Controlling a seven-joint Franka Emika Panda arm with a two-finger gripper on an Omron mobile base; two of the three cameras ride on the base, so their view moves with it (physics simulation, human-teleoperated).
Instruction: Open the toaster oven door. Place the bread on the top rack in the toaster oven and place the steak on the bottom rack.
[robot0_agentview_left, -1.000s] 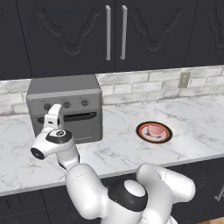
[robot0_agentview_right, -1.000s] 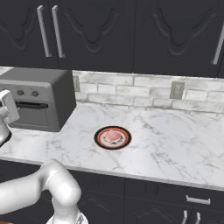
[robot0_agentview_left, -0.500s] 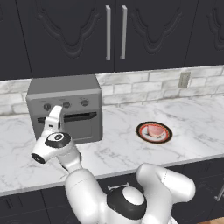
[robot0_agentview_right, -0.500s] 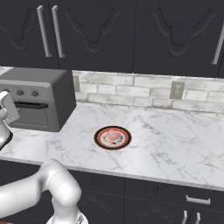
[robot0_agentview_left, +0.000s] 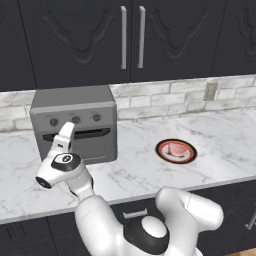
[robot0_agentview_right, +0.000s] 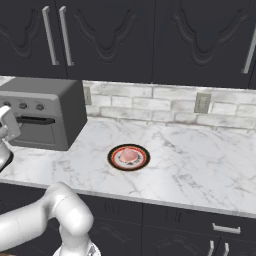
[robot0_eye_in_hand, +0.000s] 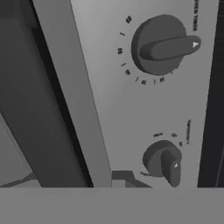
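Grey toaster oven door (robot0_agentview_left: 85, 142) shut; steak (robot0_agentview_right: 129, 155) waits on plate (robot0_agentview_right: 113, 154). My gripper (robot0_agentview_left: 65, 134) near knobs, jaw state unclear. Everything left.

You see a glossy white arm (robot0_agentview_left: 95, 220) of rounded, bulbous segments with dark grey round joint caps, one cap by the oven (robot0_agentview_left: 75, 125) bearing small white marks.

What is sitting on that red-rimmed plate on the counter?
On the round red-rimmed plate lies a flat pinkish-red slab of steak, also seen in the right base view. Whether anything lies under or behind it cannot be told.
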